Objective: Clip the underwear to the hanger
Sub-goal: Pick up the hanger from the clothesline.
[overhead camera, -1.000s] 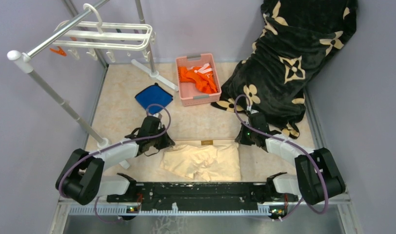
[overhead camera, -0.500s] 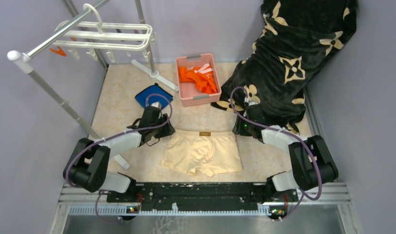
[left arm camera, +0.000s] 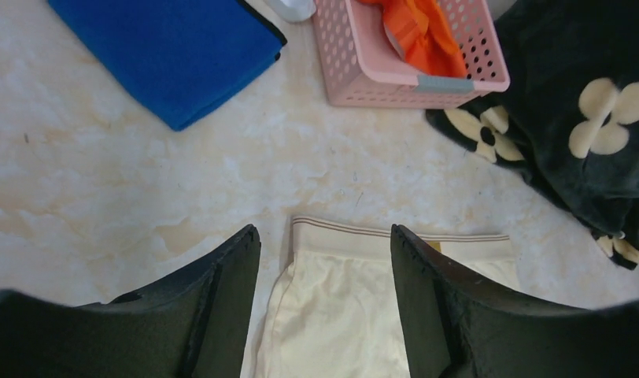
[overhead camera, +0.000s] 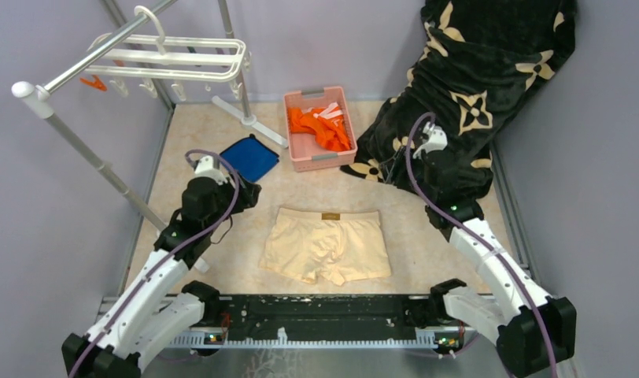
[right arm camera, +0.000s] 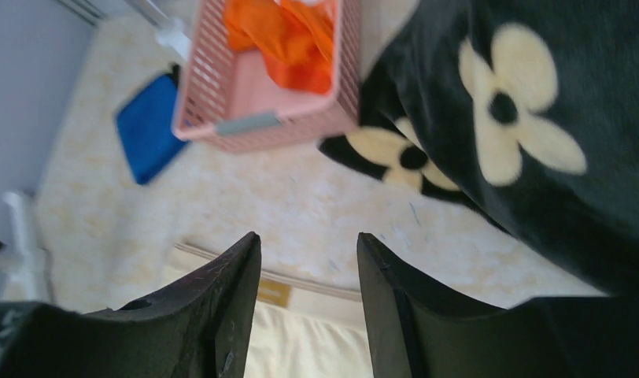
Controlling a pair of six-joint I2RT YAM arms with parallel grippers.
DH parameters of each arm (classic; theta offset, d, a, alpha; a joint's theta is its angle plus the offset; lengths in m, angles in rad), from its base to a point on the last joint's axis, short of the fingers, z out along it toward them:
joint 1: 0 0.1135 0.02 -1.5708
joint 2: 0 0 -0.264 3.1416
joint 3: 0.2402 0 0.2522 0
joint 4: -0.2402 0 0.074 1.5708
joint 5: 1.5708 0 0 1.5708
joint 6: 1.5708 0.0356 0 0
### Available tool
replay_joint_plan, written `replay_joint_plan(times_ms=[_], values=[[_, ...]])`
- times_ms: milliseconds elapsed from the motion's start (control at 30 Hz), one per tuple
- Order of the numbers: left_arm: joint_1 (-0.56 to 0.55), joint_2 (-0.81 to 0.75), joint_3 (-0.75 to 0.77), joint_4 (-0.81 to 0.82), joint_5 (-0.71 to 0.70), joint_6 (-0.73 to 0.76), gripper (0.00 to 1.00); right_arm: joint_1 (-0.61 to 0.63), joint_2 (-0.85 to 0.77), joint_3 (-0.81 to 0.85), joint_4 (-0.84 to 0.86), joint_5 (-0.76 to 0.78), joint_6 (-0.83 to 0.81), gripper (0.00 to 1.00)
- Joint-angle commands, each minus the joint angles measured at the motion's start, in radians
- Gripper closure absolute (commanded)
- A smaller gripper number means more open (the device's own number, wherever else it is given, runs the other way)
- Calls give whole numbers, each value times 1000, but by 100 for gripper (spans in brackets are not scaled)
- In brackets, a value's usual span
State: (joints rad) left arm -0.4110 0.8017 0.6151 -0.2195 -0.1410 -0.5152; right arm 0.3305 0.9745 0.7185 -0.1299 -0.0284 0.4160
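The pale peach underwear (overhead camera: 326,246) lies spread flat on the table, waistband with its small label (overhead camera: 330,216) facing the far side. My left gripper (overhead camera: 244,192) hovers open off its left waistband corner, holding nothing. In the left wrist view the underwear (left arm camera: 340,315) shows between and below the spread fingers (left arm camera: 234,299) of that gripper (left arm camera: 326,236). My right gripper (overhead camera: 401,164) is raised and open over the blanket's edge; in its wrist view this gripper (right arm camera: 308,240) looks down on the waistband (right arm camera: 301,346). The white hanger (overhead camera: 175,59) hangs on the rack at the far left.
A pink basket (overhead camera: 319,127) of orange clothes stands at the back centre, with a blue folded cloth (overhead camera: 249,157) left of it. A black flowered blanket (overhead camera: 474,94) fills the right rear. The grey rack pole (overhead camera: 96,161) slants along the left side.
Both grippers pulled the crumpled underwear out flat, then opened, let go of the waistband and lifted away, the left to the far left and the right towards the blanket.
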Motion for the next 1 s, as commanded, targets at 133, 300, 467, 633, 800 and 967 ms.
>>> replay_joint_plan(times_ms=[133, 300, 467, 633, 800, 967], values=[[6, -88, 88, -92, -66, 11, 30, 57, 107, 298, 176, -111, 300, 52], [8, -88, 99, -116, -74, 26, 28, 183, 262, 552, 192, -47, 392, 52], [9, -104, 90, -127, -54, 29, 28, 289, 434, 773, 278, 1, 512, 52], [9, -122, 85, -146, -29, 27, 28, 350, 640, 1027, 312, -6, 607, 52], [10, -146, 73, -157, -19, 19, 28, 387, 857, 1286, 255, -18, 663, 48], [10, -163, 75, -171, -22, 23, 28, 417, 1020, 1486, 213, -37, 732, 45]])
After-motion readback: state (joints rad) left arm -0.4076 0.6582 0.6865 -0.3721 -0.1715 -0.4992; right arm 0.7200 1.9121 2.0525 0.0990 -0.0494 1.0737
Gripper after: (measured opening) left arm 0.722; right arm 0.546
